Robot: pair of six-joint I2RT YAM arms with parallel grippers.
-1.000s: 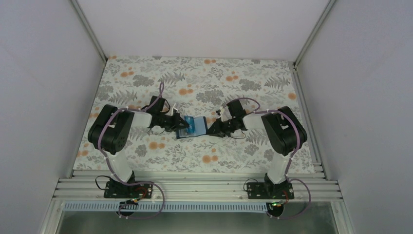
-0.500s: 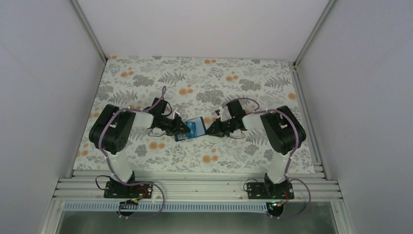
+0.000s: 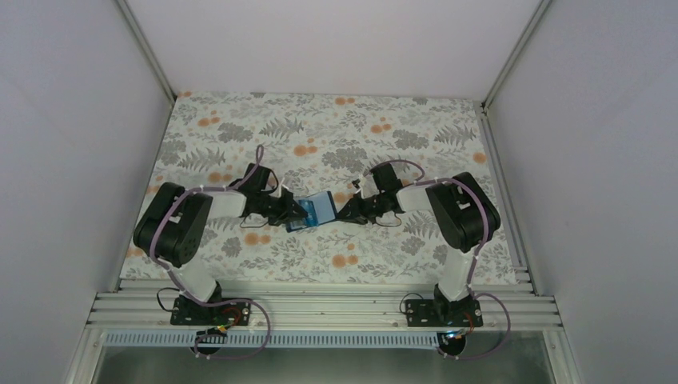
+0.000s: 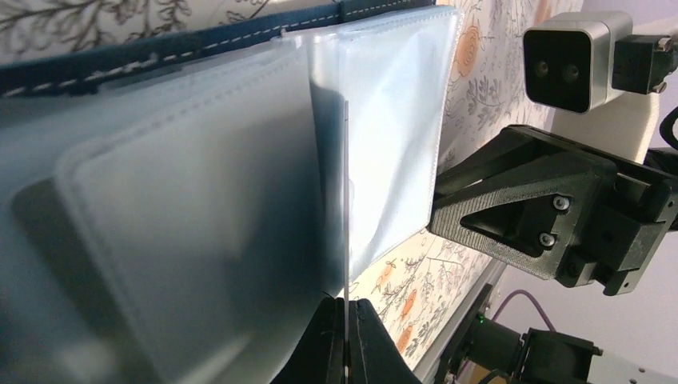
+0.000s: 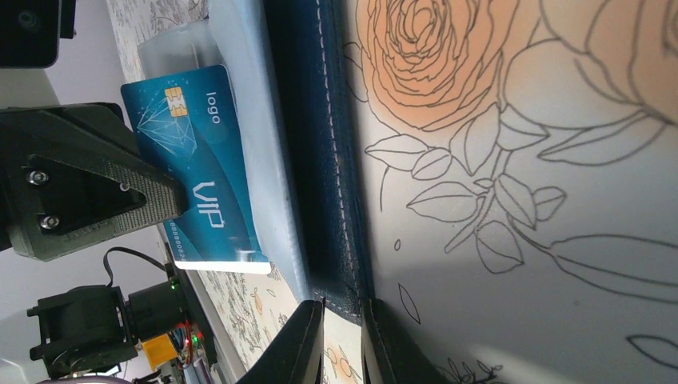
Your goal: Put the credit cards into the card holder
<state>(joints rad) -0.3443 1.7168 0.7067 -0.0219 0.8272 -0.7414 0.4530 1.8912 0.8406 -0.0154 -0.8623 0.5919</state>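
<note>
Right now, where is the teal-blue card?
Top view, centre of the table: the teal-blue card is in the left gripper, at the open card holder.

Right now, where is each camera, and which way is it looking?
Top camera: high behind the robot, looking down at the flowery table; left arm and right arm show.
Left wrist: on the left arm, facing the card holder's clear pockets; the left hand pinches the teal card.
Right wrist: on the right arm, facing the holder's navy edge; the right hand grips it.
Shared: both wrist views see the card holder.
</note>
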